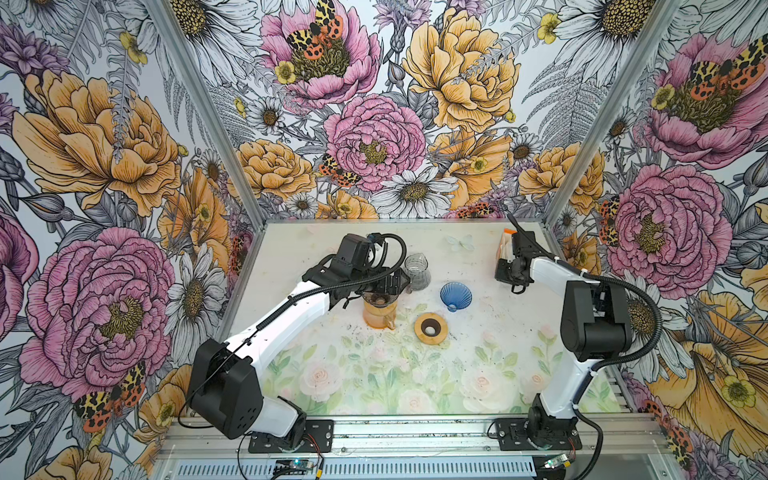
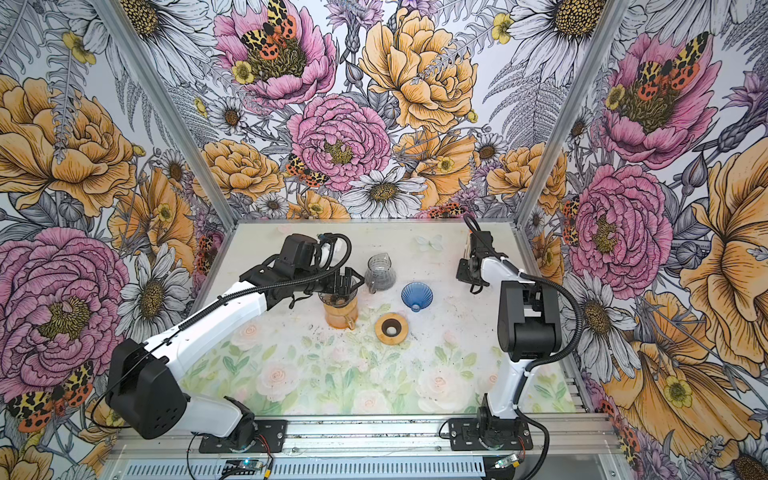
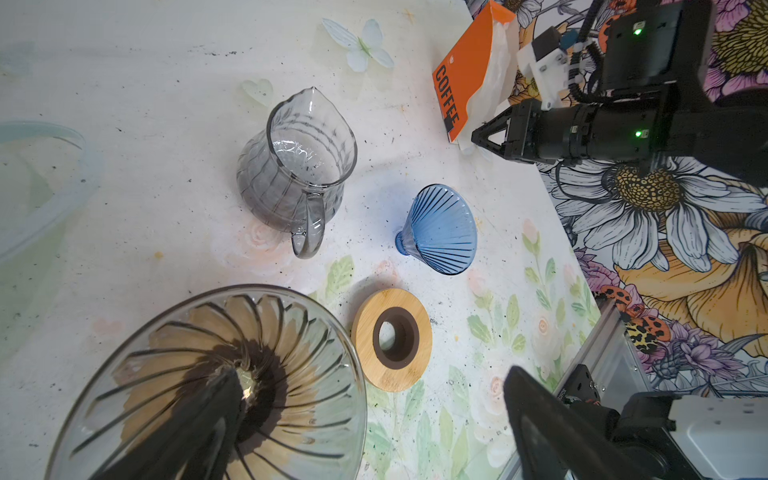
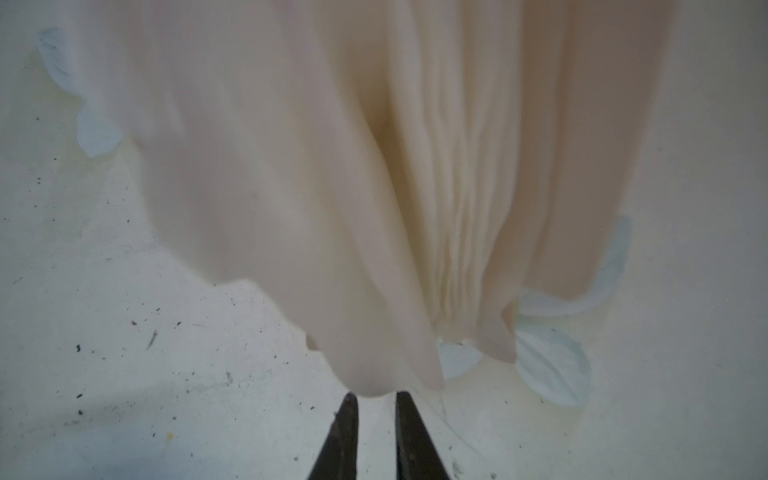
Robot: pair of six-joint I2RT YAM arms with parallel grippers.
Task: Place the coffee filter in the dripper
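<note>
The left arm (image 1: 291,305) stretches forward and inward, the left claw (image 3: 376,378) spread wide and tilted downward. The right arm (image 1: 552,270) rises, bends at the elbow and reaches back, the right claw (image 4: 376,399) showing fingers barely apart.

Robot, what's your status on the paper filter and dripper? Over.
Left gripper open, straddling rim of clear dripper. Right gripper nearly closed at edge of filter, grip unclear. No filter in dripper yet. Blue cone and jug sit between.

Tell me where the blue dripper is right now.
In both top views the blue dripper is mid-table, slightly right of centre, just right of the grey glass carafe and beyond the wooden ring, touching neither.
</note>
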